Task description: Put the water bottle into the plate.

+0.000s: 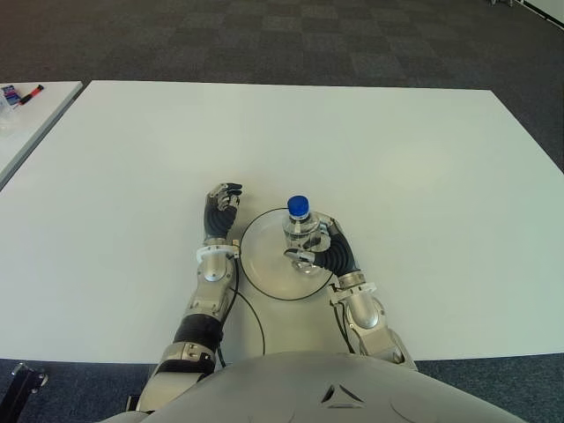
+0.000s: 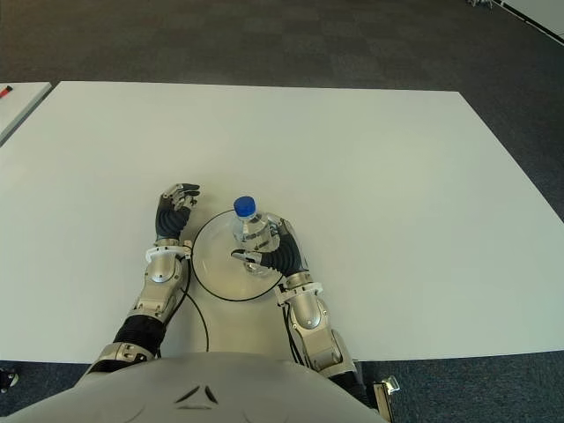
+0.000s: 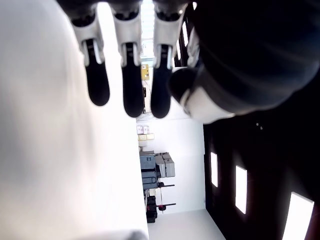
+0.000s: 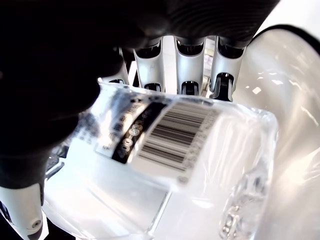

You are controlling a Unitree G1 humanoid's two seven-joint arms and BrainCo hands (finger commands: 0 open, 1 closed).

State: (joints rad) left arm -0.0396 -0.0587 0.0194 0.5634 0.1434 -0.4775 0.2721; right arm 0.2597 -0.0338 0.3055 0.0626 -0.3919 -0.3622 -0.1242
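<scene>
A clear water bottle (image 1: pixel 300 233) with a blue cap (image 1: pixel 298 207) stands upright over the right part of a clear round plate (image 1: pixel 263 264) with a dark rim. My right hand (image 1: pixel 319 247) is wrapped around the bottle's body from the right; in the right wrist view its fingers (image 4: pixel 191 75) curl behind the bottle (image 4: pixel 165 165) with its barcode label. My left hand (image 1: pixel 220 210) shows just left of the plate, its fingers (image 3: pixel 127 80) loosely curled and holding nothing.
The white table (image 1: pixel 397 167) stretches wide around the plate. A second white table (image 1: pixel 22 123) at the far left carries a red marker (image 1: pixel 32 92). Dark carpet (image 1: pixel 282 40) lies beyond the far edge.
</scene>
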